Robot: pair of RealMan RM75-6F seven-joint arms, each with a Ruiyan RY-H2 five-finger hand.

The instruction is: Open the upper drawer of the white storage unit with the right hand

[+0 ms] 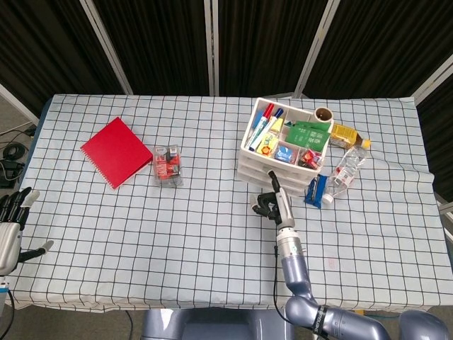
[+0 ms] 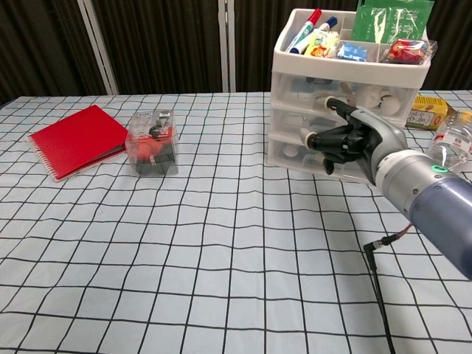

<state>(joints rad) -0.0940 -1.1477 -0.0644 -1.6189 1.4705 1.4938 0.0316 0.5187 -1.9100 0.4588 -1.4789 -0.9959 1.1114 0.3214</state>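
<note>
The white storage unit stands at the right of the table, with markers and packets in its top tray. Its upper drawer looks closed. My right hand is at the unit's front. Most of its fingers are curled in before the middle and lower drawers, and one is stretched up against the upper drawer's front. Whether that finger hooks a handle is hidden. My left hand hangs off the table's left edge with its fingers apart and nothing in it.
A red notebook and a clear box of small items lie at the left. A plastic bottle, a yellow box and a blue item sit right of the unit.
</note>
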